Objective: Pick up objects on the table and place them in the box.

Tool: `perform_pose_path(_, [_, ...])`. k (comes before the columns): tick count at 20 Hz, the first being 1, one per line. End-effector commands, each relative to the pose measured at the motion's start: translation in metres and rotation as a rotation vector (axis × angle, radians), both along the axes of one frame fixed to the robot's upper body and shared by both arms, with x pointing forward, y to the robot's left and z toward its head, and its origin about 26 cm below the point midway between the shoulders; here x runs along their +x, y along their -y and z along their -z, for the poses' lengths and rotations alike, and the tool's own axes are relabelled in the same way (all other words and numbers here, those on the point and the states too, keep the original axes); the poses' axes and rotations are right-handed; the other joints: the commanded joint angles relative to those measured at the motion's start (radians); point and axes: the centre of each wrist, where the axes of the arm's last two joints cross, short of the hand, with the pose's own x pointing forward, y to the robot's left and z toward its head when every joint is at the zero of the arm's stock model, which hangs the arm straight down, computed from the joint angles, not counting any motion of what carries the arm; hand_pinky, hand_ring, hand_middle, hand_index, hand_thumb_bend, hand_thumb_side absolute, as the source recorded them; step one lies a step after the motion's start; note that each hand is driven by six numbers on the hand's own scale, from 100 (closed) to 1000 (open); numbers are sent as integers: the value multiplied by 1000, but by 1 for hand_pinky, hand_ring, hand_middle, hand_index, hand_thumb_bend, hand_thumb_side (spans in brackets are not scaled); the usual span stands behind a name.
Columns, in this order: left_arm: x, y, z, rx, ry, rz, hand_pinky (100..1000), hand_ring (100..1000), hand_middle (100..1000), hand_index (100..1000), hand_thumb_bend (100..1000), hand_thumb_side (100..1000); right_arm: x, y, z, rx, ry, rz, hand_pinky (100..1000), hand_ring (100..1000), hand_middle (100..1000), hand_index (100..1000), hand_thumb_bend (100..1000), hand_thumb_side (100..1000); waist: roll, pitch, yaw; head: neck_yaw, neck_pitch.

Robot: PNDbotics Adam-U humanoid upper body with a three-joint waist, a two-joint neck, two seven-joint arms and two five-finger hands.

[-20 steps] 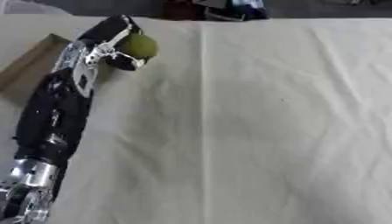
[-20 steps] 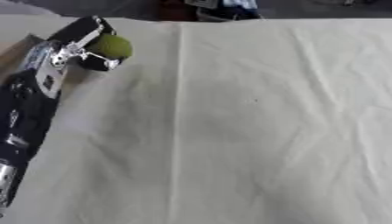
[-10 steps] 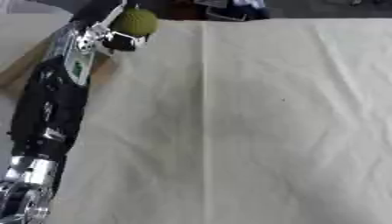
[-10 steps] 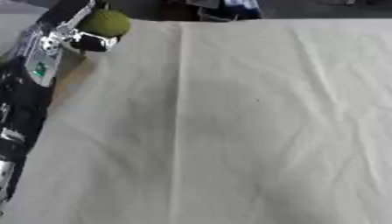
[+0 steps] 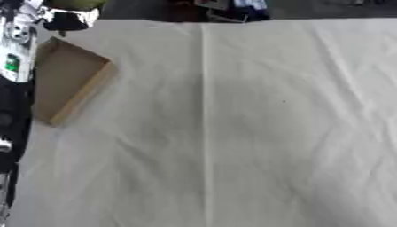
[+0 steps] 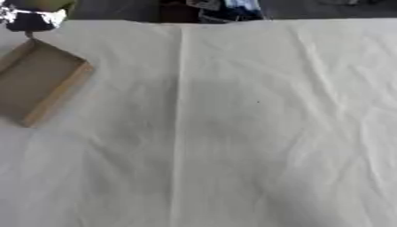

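At the top left corner of the left eye view, the robot's left hand (image 5: 66, 17) reaches in with its fingers curled around a yellow-green ball (image 5: 74, 3), which is cut off by the upper edge of the picture so that only its lower part shows. The hand and ball sit above the far end of an open cardboard box (image 5: 68, 80), which lies at the left side of the table, turned askew, its brown inside bare. The black and silver forearm (image 5: 15, 48) runs down the left edge of the view beside the box. A cream cloth (image 5: 232, 133) with soft creases and a long fold down its middle covers the table. Beyond the cloth's far edge, some dark and blue items (image 5: 236, 9) show, too blurred to make out. The right hand appears in neither view.
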Motion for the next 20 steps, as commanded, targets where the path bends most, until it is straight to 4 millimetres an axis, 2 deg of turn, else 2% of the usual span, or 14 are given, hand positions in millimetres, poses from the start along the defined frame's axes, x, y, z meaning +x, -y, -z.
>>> perform_pose_path(1, [-21,-34,-22,13,82,-44,100,299,335,437,146,100,-7,4,-12,-25,44,25,729,726,611,739,100,449,2,-26,4,-13,3])
perform_pose_path(8, [-47,-94,7,18,69,-129,100,301,338,442,138,100,-8,6,-14,-26,50,41,728,725,610,738,100,448,4,-22,9,-26,2])
perform_pose_path(12, [-58,-124,33,0,41,-155,100,300,339,442,105,100,-8,7,-14,-24,51,45,728,726,611,738,100,449,3,-19,12,-31,2])
perform_pose_path(20, [-69,-154,73,-18,3,-181,127,306,351,455,100,100,-8,8,-14,-20,52,50,728,726,611,738,100,450,-3,-15,9,-40,7])
